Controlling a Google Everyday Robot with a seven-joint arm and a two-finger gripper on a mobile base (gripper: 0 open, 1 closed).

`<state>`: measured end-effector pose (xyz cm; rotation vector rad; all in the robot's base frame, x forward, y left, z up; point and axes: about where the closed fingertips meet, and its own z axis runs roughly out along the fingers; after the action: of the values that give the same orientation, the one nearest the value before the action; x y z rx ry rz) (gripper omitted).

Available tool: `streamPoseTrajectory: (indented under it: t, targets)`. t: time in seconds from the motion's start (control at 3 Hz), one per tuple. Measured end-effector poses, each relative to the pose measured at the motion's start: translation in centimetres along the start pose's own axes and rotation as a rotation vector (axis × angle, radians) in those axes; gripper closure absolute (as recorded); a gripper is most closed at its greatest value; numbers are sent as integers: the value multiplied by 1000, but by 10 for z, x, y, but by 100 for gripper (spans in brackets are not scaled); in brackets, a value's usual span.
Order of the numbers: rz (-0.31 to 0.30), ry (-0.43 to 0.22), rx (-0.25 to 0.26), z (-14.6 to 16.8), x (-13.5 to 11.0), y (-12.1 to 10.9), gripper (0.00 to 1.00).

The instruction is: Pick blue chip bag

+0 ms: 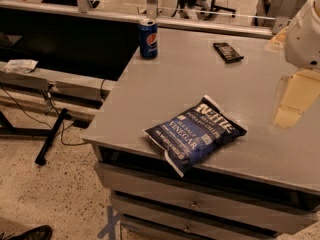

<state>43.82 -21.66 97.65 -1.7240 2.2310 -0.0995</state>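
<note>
Dark-blue crinkly pillow-shaped chip bag lies flat at the grey metal counter's front edge, one crimped end poking over. The pale robot gripper hangs near the right edge, well apart from it. Its jaws stand wide open. Looks like the approach step: next it needs to swing left and come down over the bag.

Grey metal drawer table stands on speckled floor.
</note>
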Motion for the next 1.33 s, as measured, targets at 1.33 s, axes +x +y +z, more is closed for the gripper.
streamPoseTrajectory:
  t: [1.33]
  targets:
    - [-11,-250,-129,94,-34,32,0]
